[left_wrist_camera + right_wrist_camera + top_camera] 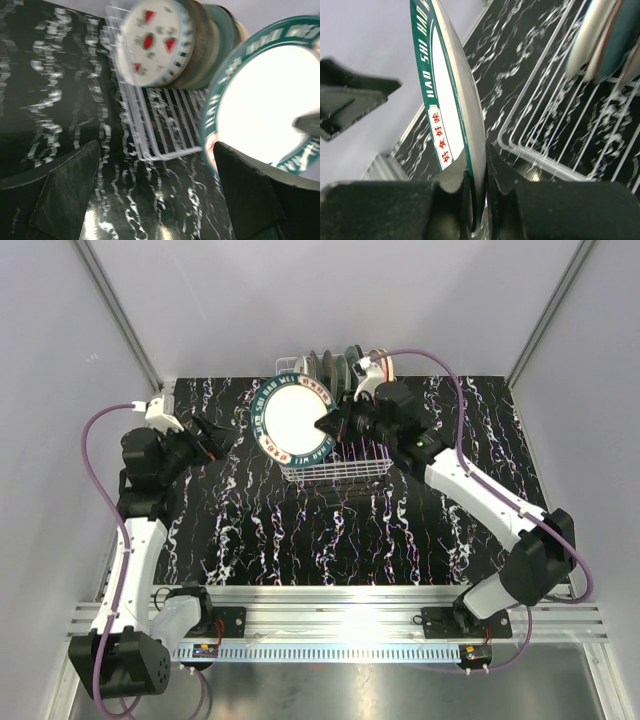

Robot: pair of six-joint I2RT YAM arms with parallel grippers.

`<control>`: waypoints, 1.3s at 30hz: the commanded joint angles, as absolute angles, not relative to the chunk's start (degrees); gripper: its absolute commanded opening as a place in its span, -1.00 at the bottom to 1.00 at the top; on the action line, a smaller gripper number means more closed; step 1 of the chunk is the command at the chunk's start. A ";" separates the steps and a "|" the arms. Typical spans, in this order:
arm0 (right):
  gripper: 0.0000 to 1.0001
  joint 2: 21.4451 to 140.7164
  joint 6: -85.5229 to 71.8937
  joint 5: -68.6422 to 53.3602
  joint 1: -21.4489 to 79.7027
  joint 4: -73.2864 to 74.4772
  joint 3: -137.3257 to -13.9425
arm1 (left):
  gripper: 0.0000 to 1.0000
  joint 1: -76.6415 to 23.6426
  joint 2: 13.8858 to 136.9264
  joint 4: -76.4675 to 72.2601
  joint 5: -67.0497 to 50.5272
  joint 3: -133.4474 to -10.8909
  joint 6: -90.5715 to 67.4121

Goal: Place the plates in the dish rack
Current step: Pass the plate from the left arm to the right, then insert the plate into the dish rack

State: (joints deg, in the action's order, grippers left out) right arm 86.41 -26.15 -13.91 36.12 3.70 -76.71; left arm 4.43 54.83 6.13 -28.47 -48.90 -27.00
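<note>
The right gripper (479, 175) is closed almost fully on the rim of a round white ceramic plate with a green lettered border (451, 100). One finger presses each face, and the plate stands on edge, rising straight away from the jaws. Just beyond, to this gripper's right, runs the near wall of the white wire dish rack (535, 156), which sits on the black white-veined tabletop (510, 45). Farther in, at the rack's far end, other plates (600, 35) stand upright together. The left gripper (157, 192) is spread wide and holds nothing, with the green-bordered plate just ahead to its right. The plate looks stiff, glazed, slippery and breakable, and fairly heavy for an edge pinch. A hold seated deep over the rim, with the plate kept vertical, seems safest.
</note>
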 commanded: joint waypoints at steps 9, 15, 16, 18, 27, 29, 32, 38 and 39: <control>-1.00 95.97 -21.10 15.69 39.28 12.38 -101.06 | 0.98 3.69 54.23 16.70 -7.39 -53.44 -24.43; -1.00 107.12 -18.99 32.31 43.50 20.64 -117.93 | 0.98 2.90 54.32 17.75 -7.03 -53.70 -25.14; -1.00 110.10 -18.11 33.91 43.94 21.26 -121.95 | 0.98 2.55 54.40 18.01 -6.94 -53.88 -25.22; -1.00 113.01 -17.41 38.90 45.17 22.93 -125.67 | 0.98 2.11 54.40 18.28 -6.59 -54.05 -25.05; -1.00 128.92 -8.36 51.32 48.34 24.35 -145.45 | 0.98 0.44 53.96 19.33 -5.28 -54.49 -24.96; -1.00 129.98 -7.82 52.46 48.51 22.51 -145.72 | 0.98 0.35 53.96 19.60 -4.75 -54.75 -24.70; -1.00 131.22 -7.04 51.86 48.52 19.00 -143.97 | 0.98 0.26 53.70 20.04 -4.22 -55.02 -24.70; -1.00 136.84 -7.21 51.68 48.52 19.34 -148.09 | 0.98 -1.76 53.61 20.30 -4.04 -55.02 -24.52; -1.00 137.72 -7.03 51.59 48.52 18.99 -148.18 | 0.98 -2.19 53.61 20.22 -3.96 -55.02 -24.26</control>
State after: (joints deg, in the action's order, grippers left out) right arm 136.70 -7.57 48.86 48.12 24.62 -144.24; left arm -1.32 54.46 21.34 -5.37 -52.56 -25.23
